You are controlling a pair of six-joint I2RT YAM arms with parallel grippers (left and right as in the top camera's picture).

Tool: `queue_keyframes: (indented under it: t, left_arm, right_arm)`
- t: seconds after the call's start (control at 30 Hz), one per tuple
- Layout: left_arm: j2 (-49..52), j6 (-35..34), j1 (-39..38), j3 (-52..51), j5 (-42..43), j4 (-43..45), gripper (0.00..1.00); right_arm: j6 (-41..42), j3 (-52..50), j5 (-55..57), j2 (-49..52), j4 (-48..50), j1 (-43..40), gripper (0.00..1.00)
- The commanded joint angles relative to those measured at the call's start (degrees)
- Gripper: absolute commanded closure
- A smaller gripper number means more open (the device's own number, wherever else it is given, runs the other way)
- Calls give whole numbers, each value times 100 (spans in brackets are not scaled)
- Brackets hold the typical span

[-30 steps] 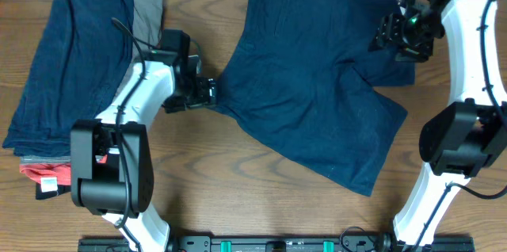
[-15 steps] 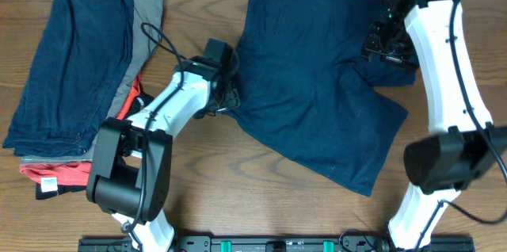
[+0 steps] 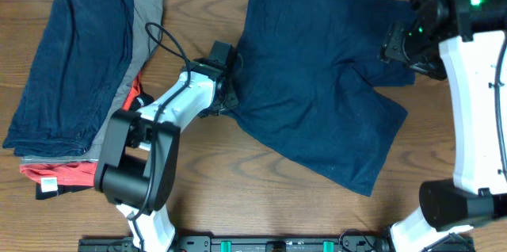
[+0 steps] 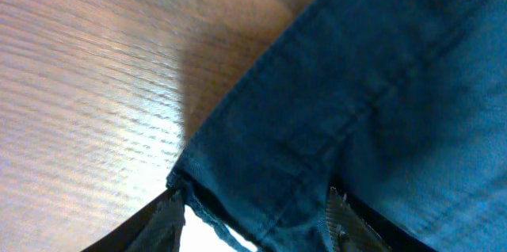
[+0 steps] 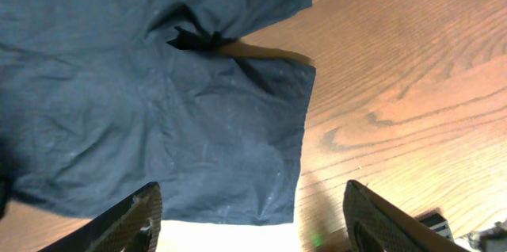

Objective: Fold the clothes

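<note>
The left gripper (image 4: 253, 219) has slid up to the shorts (image 3: 317, 93) and now straddles their waistband corner, jaws apart, nothing pinched. The right gripper (image 5: 255, 216), wide and empty, has risen above one leg. The shorts lie spread mid-worktop (image 3: 238, 189), unfolded.

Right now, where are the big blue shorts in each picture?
Overhead: the navy shorts lie spread out, from the centre to the right.
Left wrist: the navy shorts fill the right and bottom.
Right wrist: the navy shorts fill the upper left.
Shared landmark: the wooden table under them shows in all three.
</note>
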Motion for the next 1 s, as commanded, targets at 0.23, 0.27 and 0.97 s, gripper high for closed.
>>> queue_keyframes:
  t: [0.23, 0.27, 0.97]
  left_arm:
    - [162, 363, 24, -13, 199, 90, 94]
    - [157, 361, 44, -13, 216, 63, 94]
    - [-835, -2909, 1550, 2, 212, -2531, 94]
  right_arm:
    - [-363, 22, -286, -295, -9, 4, 31]
    - [-361, 4, -299, -295, -9, 4, 31]
    - [-420, -3254, -1862, -295, 2065, 105, 43]
